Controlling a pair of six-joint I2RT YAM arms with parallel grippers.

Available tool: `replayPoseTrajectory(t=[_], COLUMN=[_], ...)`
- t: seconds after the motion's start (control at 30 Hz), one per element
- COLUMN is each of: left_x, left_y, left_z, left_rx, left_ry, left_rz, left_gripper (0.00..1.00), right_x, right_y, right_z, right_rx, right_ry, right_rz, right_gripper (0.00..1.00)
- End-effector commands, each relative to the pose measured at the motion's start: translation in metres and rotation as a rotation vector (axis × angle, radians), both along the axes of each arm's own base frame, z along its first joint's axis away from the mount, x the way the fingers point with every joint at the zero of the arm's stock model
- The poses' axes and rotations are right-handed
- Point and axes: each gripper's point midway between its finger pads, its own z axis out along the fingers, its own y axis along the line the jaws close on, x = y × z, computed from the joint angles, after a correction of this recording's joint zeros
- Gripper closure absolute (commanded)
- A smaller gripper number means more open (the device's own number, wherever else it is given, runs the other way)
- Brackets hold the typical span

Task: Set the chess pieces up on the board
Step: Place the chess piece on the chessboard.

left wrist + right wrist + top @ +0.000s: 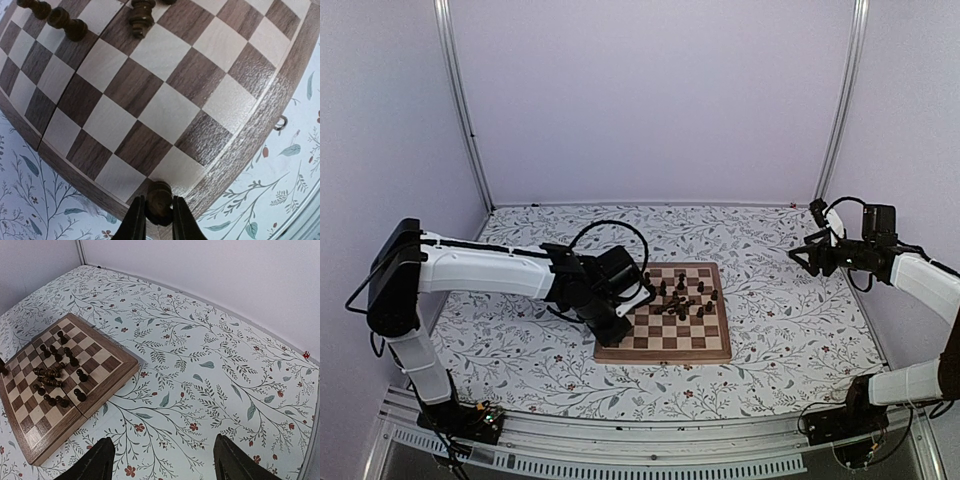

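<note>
The left arm reaches in from the left side of the desk (pixel 520 340), low over the flowered surface, and ends at the left edge of the board (pixel 680 338). The left gripper (pixel 159 212) is closed narrowly on one dark chess piece (pixel 159 199), a finger pressed to each side of it. The piece is upright, right over the board's wooden border, with a light square just beyond it. It cannot be told whether its base touches the wood.

From that edge the near rows of squares are bare, so the near half of the board is open. The other chess pieces (pixel 682 298) are bunched in the middle and far half. Several stand, and a few in the middle seem to lie on their sides, touching one another.

To the right of the board is a wide stretch of bare desk, running to the back and side walls. The right gripper (pixel 162 452) hangs above it near the right wall, well apart from the board, jaws spread wide with nothing between them.
</note>
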Motion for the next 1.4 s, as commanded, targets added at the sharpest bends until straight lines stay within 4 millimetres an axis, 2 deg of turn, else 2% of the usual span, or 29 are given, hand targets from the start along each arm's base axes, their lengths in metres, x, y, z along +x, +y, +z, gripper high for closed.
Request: replayPoseTrajectory(t=[0.0,0.97,1.07,1.23,1.37], left_x=[-0.008,-0.008,-0.009,-0.010,-0.008], left_y=[-0.008,-0.024,-0.023,-0.021,-0.021], left_z=[0.004,-0.009,-0.010,-0.007,-0.004], left_rx=[-0.016,-0.007,0.000,0.005,0.010], left_ry=[-0.022,-0.016,-0.011,-0.019,-0.030], left_rz=[-0.036,-0.064,-0.065,-0.060,-0.061], left_gripper=[0.95,0.92,0.88,0.75,0.71], right_x=[0.000,-0.001,-0.002,-0.002,-0.002], right_y=[-0.001,-0.002,-0.001,-0.001,0.000], right_z=[0.005,0.003,0.004,0.003,0.003], right_rx=[-0.011,-0.016,-0.016,-0.013,-0.012], right_ry=[-0.019,-0.018,-0.022,-0.019,-0.018], right_rz=[-0.004,-0.002,-0.001,0.003,0.005], right_gripper=[0.29,0.29,0.29,0.29,0.29])
